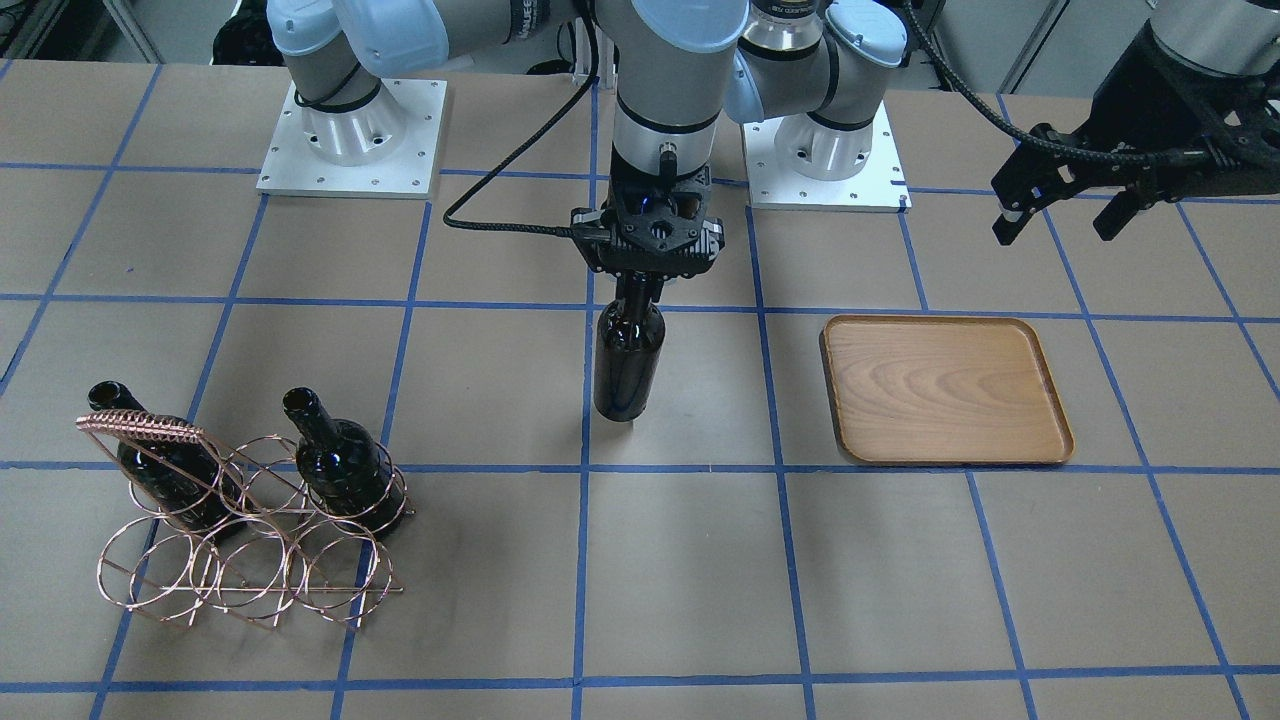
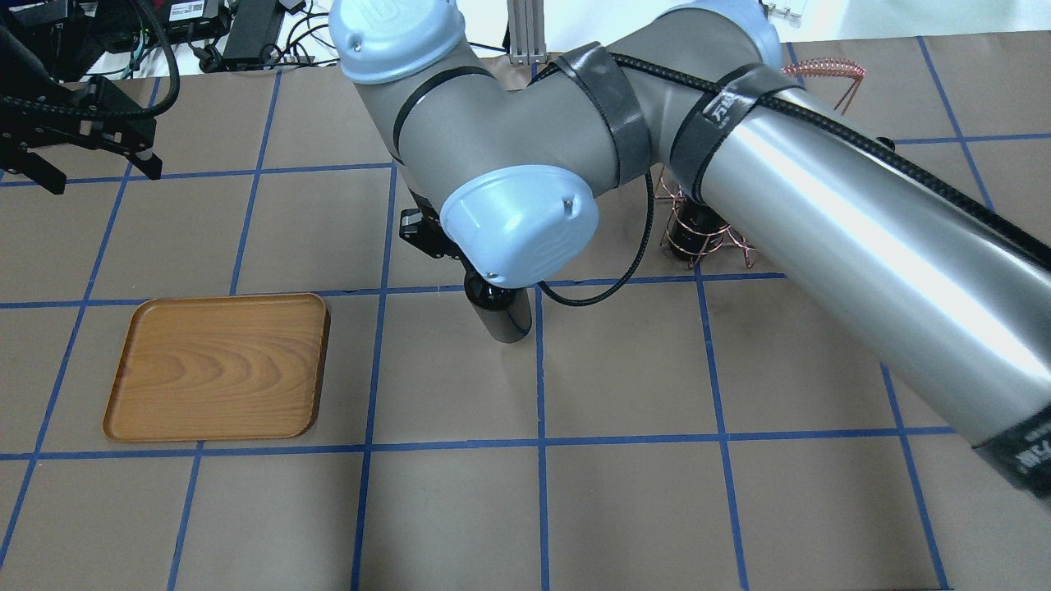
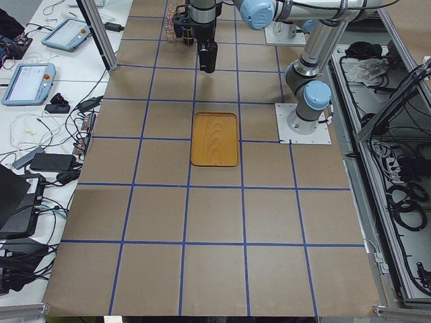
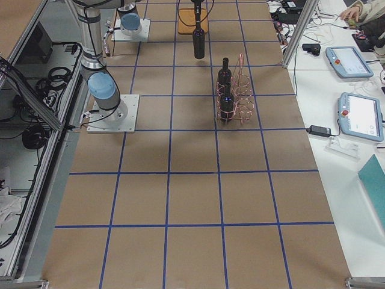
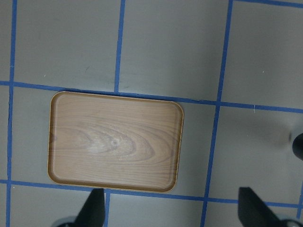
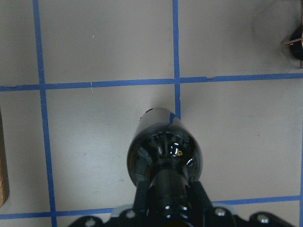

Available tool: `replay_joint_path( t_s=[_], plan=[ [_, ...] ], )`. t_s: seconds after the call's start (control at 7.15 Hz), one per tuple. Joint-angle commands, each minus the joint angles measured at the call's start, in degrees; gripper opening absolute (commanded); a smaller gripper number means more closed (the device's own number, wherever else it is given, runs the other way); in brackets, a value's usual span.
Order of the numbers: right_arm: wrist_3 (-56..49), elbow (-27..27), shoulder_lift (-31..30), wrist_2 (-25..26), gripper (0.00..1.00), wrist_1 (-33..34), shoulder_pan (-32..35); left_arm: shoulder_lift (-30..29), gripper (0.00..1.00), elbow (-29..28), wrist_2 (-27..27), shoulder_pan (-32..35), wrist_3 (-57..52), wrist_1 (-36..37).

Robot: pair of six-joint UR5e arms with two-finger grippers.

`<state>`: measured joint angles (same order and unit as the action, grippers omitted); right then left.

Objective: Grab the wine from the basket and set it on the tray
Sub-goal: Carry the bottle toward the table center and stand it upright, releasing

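Observation:
My right gripper [image 1: 638,285] is shut on the neck of a dark wine bottle [image 1: 628,365] and holds it upright over the middle of the table. The right wrist view shows the bottle [image 6: 164,153] from above, between the fingers. I cannot tell whether its base touches the table. The wooden tray [image 1: 945,390] lies empty beside it, about one grid square away. The copper wire basket [image 1: 250,520] stands on the other side and holds two more bottles [image 1: 340,460]. My left gripper [image 1: 1055,225] is open and empty, high up behind the tray [image 5: 113,142].
The right arm's large links hide most of the basket [image 2: 706,238] in the overhead view. Blue tape lines grid the brown table. The two arm bases [image 1: 350,140] stand at the robot's edge.

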<state>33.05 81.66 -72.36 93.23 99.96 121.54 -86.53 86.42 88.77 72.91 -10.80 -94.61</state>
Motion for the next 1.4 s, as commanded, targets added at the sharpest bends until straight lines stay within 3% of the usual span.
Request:
replay_joint_path(
  t_s=[0.0,0.14,0.28,0.42,0.7,0.98,1.26],
  plan=[
    [0.4,1.8,1.3,-0.1,0.17,4.4,0.3,0.4,1.00,0.4,-0.2,-0.1,0.0,0.0],
    [0.0,2.4,1.4,-0.2,0.22,4.6,0.3,0.5,1.00,0.6,-0.4,-0.1,0.0,0.0],
    [-0.1,2.3,1.1,-0.2,0.81,5.6,0.2,0.5,1.00,0.6,-0.5,-0.1,0.0,0.0],
    [-1.8,1.5,0.7,-0.2,1.00,5.8,-0.1,0.5,1.00,0.6,-0.7,-0.1,0.0,0.0],
    [-12.8,-3.0,-3.9,-2.0,1.00,1.4,-4.4,-0.1,1.00,0.3,-1.0,0.6,0.9,0.1],
    [-27.5,-3.9,-10.7,-2.4,0.99,-10.5,-15.9,-1.2,1.00,0.2,-1.1,2.6,5.2,0.7],
    [-39.1,-3.8,-15.4,-1.5,1.00,-11.9,-25.3,-4.5,0.99,0.2,-0.8,11.2,15.2,6.8]
  ],
)
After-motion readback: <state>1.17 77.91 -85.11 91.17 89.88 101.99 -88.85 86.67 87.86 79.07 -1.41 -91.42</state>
